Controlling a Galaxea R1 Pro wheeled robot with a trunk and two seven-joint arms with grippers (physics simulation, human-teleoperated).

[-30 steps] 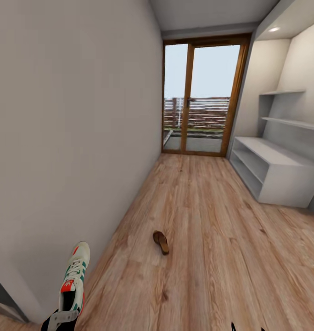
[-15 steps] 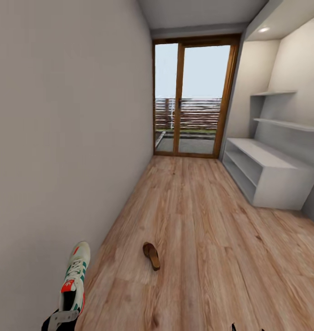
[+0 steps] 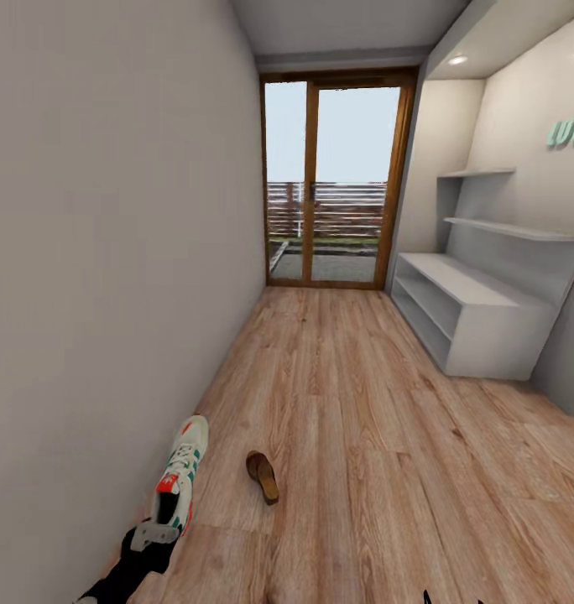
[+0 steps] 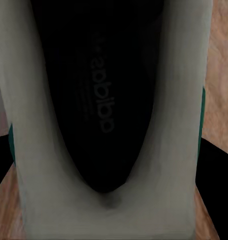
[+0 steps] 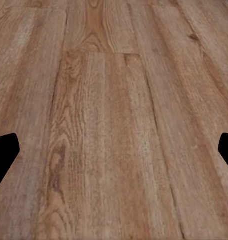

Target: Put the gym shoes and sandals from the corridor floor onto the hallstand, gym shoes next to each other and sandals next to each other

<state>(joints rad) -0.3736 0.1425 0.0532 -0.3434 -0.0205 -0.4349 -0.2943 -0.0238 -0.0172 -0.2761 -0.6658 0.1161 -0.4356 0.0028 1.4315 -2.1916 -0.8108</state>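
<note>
White and green, a gym shoe (image 3: 180, 482) sits pinched at its heel in the left end effector (image 3: 155, 534), low at the near left of the head view, its toe pointing away down the corridor. Through the left wrist camera the shoe's dark insole and pale collar (image 4: 109, 100) fill the frame, with black fingers (image 4: 214, 190) at either side. The right end effector (image 5: 114, 150) hangs spread over bare planks, only its two dark fingertips (image 5: 4, 155) showing at the frame's edges.

Just right of the held shoe, one brown sandal (image 3: 263, 476) lies on the wood-grain corridor floor (image 3: 362, 436). Well apart, at the far right, the light grey hallstand (image 3: 467, 315) stands against the wall, with floating shelves (image 3: 509, 226) above it. A wood-framed glass door (image 3: 333, 180) closes the corridor's far end.
</note>
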